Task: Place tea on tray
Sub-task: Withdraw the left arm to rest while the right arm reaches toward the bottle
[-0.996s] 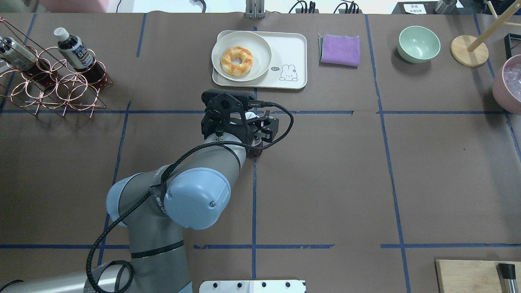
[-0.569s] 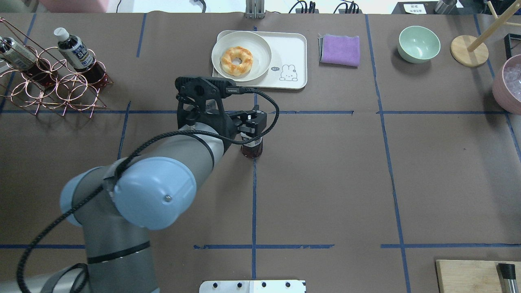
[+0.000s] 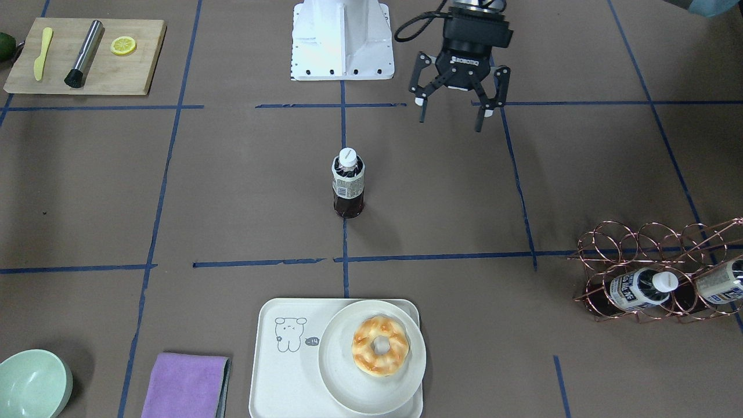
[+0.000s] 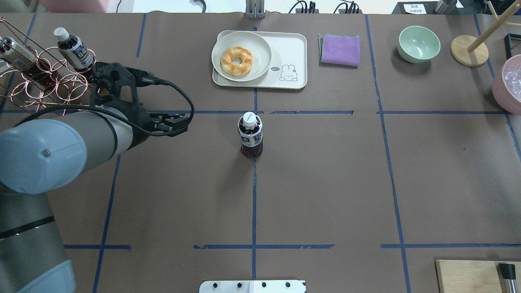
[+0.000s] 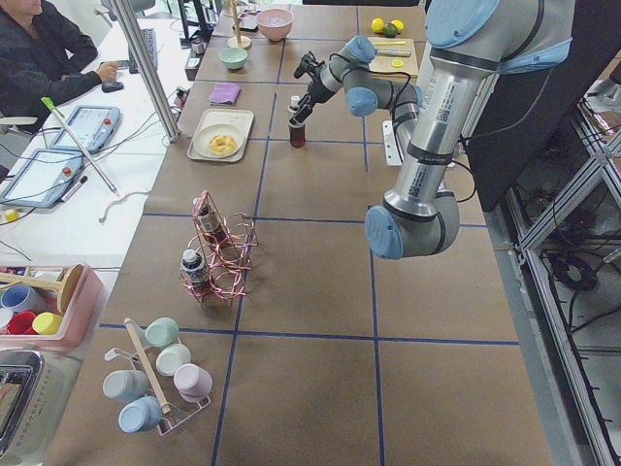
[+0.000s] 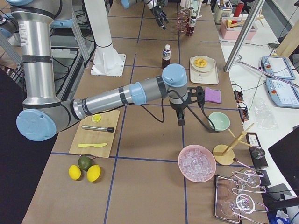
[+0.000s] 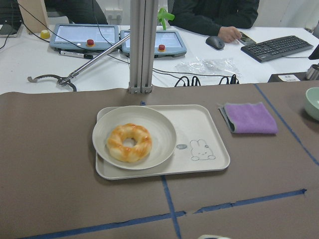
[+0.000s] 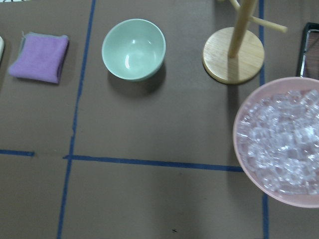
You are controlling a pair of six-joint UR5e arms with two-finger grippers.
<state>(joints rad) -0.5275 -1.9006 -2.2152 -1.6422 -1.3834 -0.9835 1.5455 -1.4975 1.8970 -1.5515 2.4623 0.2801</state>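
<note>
At mid-table the tea (image 4: 250, 136) stood upright, untouched, near the tray (image 4: 291, 49) but not on it. The tray held a plate (image 4: 260, 47) with a doughnut (image 4: 236, 61). The left gripper (image 3: 453, 113) hung well apart from the tea, jaws spread wide and empty. The right gripper (image 6: 180, 120) hung near a green bowl (image 6: 218, 121); its jaws stood open and empty.

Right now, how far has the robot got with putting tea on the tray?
One tea bottle stands upright on the table, short of the tray. Nothing is in hand: the left gripper hangs open, apart from it. Remaining: grasp it and set it beside the plate.
</note>
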